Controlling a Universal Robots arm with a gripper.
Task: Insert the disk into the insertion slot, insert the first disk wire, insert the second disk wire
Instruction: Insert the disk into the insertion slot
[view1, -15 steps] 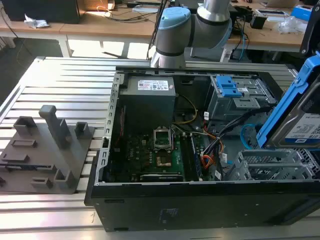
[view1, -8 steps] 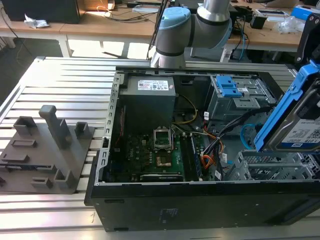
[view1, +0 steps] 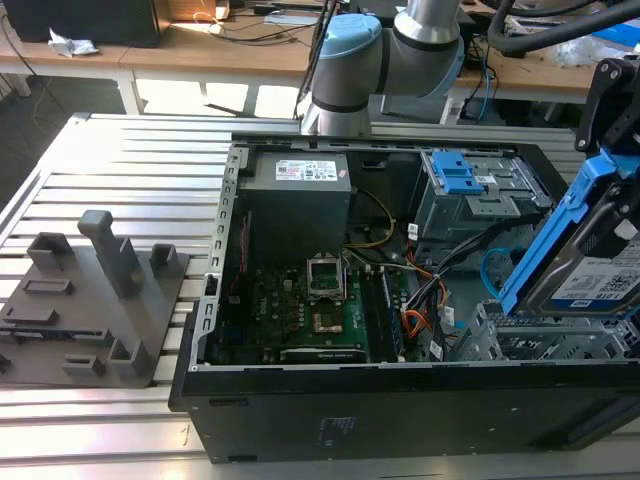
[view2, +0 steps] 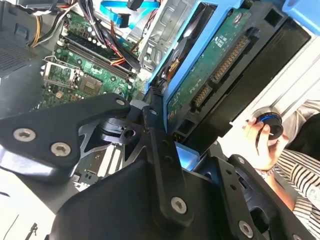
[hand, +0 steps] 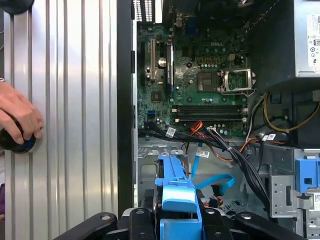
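gripper clamped on the disk by its blue carrier. Disk hangs tilted at exterior view's right edge, just above insertion slot. Risk: tilt jams the carrier on the cage rim, or a corner snags loose cables nearby.

A ribbed aluminium desk of long silver slats spreads across the exterior view, with bright glare along its near edge. The same slats appear in the first wrist view. Behind it a wooden workbench stands on white legs. The floor under the workbench is dark, with sunlit patches.
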